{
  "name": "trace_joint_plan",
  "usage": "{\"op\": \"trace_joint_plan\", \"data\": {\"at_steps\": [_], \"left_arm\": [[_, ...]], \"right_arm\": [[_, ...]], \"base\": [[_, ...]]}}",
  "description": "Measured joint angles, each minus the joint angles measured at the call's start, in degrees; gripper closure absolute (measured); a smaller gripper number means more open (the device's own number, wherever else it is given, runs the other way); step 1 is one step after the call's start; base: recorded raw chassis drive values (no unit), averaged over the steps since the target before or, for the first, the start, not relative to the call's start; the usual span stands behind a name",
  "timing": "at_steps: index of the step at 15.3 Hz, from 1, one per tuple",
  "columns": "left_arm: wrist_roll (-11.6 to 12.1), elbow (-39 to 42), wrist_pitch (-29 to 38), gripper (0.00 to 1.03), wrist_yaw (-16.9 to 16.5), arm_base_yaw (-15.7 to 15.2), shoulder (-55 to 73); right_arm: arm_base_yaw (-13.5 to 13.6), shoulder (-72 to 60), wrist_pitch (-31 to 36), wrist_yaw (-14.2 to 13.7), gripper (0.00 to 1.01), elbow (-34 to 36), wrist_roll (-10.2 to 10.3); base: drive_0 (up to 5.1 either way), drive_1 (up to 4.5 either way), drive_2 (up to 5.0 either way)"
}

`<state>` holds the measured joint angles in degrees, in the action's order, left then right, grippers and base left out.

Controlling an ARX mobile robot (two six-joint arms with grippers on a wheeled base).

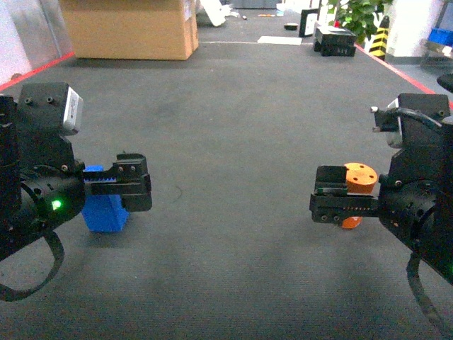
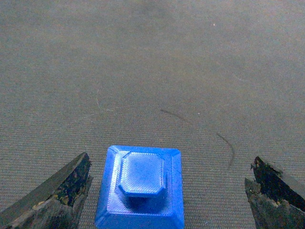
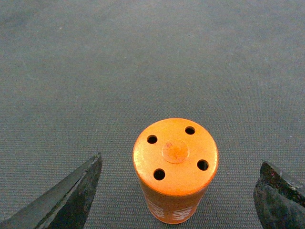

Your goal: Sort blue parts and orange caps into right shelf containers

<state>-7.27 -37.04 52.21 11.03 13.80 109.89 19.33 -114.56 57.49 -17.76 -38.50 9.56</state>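
A blue part (image 1: 105, 212), a square block with a raised octagonal top (image 2: 140, 188), stands on the dark carpet at the left. My left gripper (image 1: 134, 185) is open, its fingers (image 2: 62, 191) wide on either side of the block and not touching it. At the right an orange cap (image 1: 359, 178) stands upright, a cylinder with several holes in its top (image 3: 175, 157). My right gripper (image 1: 327, 202) is open too, its fingers (image 3: 71, 200) spread well clear of the cap. The right shelf containers are partly in view.
A large cardboard box (image 1: 131, 28) sits at the back left. Black cases (image 1: 333, 37), a plant (image 1: 357, 14) and a yellow-black post (image 1: 381, 35) stand at the back right. Red lines (image 1: 396, 67) edge the carpet. A small blue shape (image 1: 442, 35) is too small to tell.
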Motion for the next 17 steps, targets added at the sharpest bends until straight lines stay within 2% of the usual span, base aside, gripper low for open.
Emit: {"op": "trace_joint_plan", "data": {"at_steps": [3,9,11,14,15,17], "left_arm": [[0.0,-2.8,-1.7,0.05,-1.0,-0.4,3.8],[-0.1,-7.6,-4.8,0.05,-0.5,-2.0,10.0],[-1.2,-8.3,-6.2,0.05,-0.6,-2.0,10.0],[-1.4,-8.3,-6.2,0.32,-0.5,-1.9,10.0],[-1.4,-8.3,-6.2,0.41,-0.4,-1.9,10.0],[-1.4,-8.3,-6.1,0.57,-0.1,-1.9,10.0]], "right_arm": [[-0.3,-3.8,-0.6,0.2,0.03,-3.0,1.1],[-1.1,-8.3,-4.4,0.0,0.03,-8.2,2.5],[-1.0,-8.7,-5.1,-1.0,0.22,-8.3,2.0],[-1.0,-8.9,-5.2,-1.6,0.50,-8.4,1.5],[-1.0,-8.9,-5.3,-1.6,0.55,-8.4,1.2],[-1.0,-8.9,-5.3,-1.6,0.56,-8.4,1.1]], "base": [[0.0,0.00,0.0],[0.0,0.00,0.0],[0.0,0.00,0.0],[0.0,0.00,0.0],[0.0,0.00,0.0],[0.0,0.00,0.0]]}}
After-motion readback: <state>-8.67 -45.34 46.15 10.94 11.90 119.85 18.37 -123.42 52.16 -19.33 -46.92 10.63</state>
